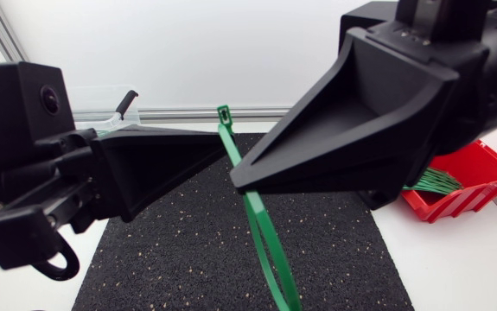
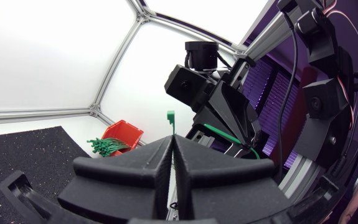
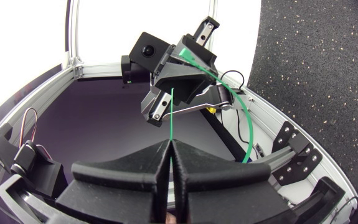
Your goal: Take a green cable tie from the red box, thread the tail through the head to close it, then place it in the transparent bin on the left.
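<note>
Green cable tie (image 1: 258, 216), mid-frame: light, springy, slick; left gripper (image 1: 219, 154) and right gripper (image 1: 241, 177) each pinch the strap below its head.

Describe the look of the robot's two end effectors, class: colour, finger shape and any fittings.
Both are matte black. The left end effector and right end effector each have two broad wedge-shaped fingers tapering to a thin edge. The left's boxy housing carries a round camera lens, with a black cable loop near it.
</note>
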You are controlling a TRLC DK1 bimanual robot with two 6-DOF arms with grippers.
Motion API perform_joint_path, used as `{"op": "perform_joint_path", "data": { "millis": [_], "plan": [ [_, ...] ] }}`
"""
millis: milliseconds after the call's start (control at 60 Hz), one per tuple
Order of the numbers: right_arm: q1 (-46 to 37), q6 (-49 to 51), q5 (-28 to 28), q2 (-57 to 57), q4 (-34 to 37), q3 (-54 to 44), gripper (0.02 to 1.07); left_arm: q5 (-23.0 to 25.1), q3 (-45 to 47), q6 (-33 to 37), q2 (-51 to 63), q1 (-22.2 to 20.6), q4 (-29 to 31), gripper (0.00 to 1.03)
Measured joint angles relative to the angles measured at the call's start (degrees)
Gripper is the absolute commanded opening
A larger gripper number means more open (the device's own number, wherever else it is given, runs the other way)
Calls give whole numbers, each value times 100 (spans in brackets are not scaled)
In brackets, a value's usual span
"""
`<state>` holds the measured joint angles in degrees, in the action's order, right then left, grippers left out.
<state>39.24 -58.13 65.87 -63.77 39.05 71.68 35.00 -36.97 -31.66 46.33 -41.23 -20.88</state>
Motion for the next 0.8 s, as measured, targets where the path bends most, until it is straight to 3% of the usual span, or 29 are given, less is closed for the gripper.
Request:
{"op": "perform_joint_path", "data": {
  "millis": [800],
  "plan": [
    [-63,-2,17,-61,-44,-13,8,-125,9,39,-59,-184,35,4]
  ]
}}
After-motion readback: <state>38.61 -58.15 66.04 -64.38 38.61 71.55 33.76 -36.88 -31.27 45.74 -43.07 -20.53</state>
